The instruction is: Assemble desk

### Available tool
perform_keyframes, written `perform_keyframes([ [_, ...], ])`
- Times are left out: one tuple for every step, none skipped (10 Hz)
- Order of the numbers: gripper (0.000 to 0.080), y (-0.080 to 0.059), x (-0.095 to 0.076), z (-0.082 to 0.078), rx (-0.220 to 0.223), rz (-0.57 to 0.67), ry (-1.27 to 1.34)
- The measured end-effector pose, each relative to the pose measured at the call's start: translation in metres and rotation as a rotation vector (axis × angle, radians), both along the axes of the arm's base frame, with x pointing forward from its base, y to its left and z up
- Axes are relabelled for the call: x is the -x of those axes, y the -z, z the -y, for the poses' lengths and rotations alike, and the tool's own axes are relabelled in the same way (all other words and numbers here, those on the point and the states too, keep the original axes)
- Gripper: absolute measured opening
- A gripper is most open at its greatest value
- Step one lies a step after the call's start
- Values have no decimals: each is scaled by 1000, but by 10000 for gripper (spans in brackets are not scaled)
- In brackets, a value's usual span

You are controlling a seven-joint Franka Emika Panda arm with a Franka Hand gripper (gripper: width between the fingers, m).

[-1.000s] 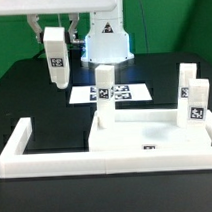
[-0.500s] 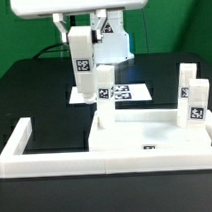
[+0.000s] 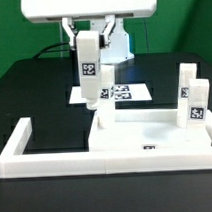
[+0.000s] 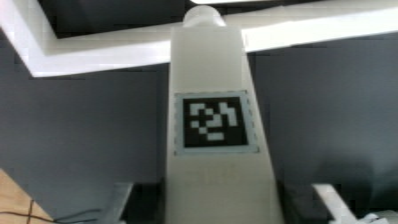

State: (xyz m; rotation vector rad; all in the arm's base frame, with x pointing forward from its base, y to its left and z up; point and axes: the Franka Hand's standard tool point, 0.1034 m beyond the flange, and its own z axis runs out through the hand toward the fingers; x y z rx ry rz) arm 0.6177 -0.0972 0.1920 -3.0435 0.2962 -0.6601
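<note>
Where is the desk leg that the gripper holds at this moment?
In the exterior view the held leg hangs upright in the gripper, in front of the marker board and just in front and to that view's left of the leg standing on the tabletop.

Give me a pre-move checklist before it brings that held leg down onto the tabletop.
1. Leg gripped: ok. The held leg hangs from the gripper, tag facing the exterior camera.
2. Leg orientation: ok, roughly upright in the exterior view, slight tilt possible.
3. Leg clear of table: ok, its lower end hangs in front of the marker board.
4. Tabletop seated in the border frame: ok, lying in the corner on the exterior view's right.
5. Legs already standing: ok, three upright on the tabletop, e.g. the nearest one.
6. Target hole position and alignment: cannot tell, no hole is visible in either view.
</note>
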Motion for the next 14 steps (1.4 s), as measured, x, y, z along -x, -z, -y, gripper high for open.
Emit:
perform_keyframes([
  [290,1,1,3,-19,4,14],
  [290,4,1,-3,-28,3,11],
  [290,6,-1,-7,-37,6,16],
  [290,7,-6,-15,-26,39,37],
  [290,12,-10,-22,-7,70,56],
  [290,18,-8,-23,4,70,54],
  [290,21,-4,-18,13,71,61],
  [290,24,0,-15,22,73,67],
  [290,27,4,-18,23,73,72],
  [290,32,8,-25,26,73,69],
  [290,37,11,-28,27,66,65],
  [290,40,12,-27,28,60,66],
  [290,40,11,-26,28,60,66],
  [290,42,11,-27,29,57,66],
])
